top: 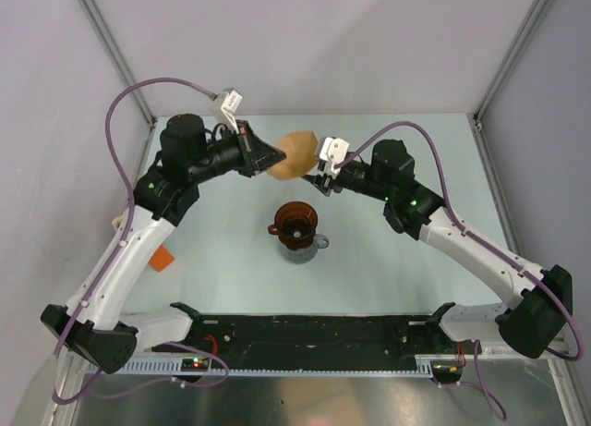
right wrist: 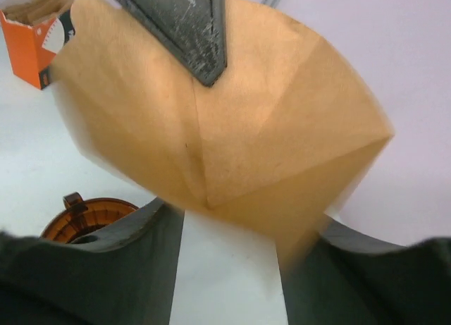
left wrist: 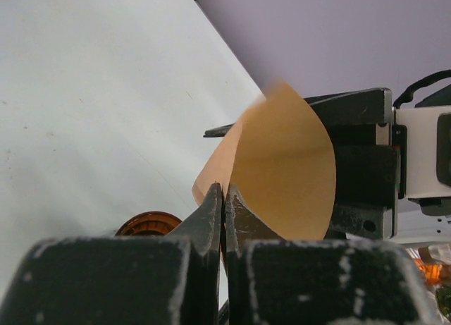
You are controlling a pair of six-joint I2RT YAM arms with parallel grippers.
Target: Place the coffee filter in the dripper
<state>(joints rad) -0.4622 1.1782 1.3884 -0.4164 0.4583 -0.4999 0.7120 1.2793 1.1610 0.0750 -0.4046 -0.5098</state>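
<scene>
The light-tan coffee filter hangs in the air at the back of the table, between my two grippers. My left gripper is shut on its left edge; in the left wrist view the gripper pinches the paper at its seam. My right gripper is open beside the filter's right side. In the right wrist view the gripper has its fingers spread wide under the filter, whose lower edge reaches the right finger. The reddish-brown dripper stands below and nearer, also showing in the wrist views.
The dripper sits on a clear jug with a handle. A small orange box of brown papers lies at the left, also in the right wrist view. Grey walls close the back and sides.
</scene>
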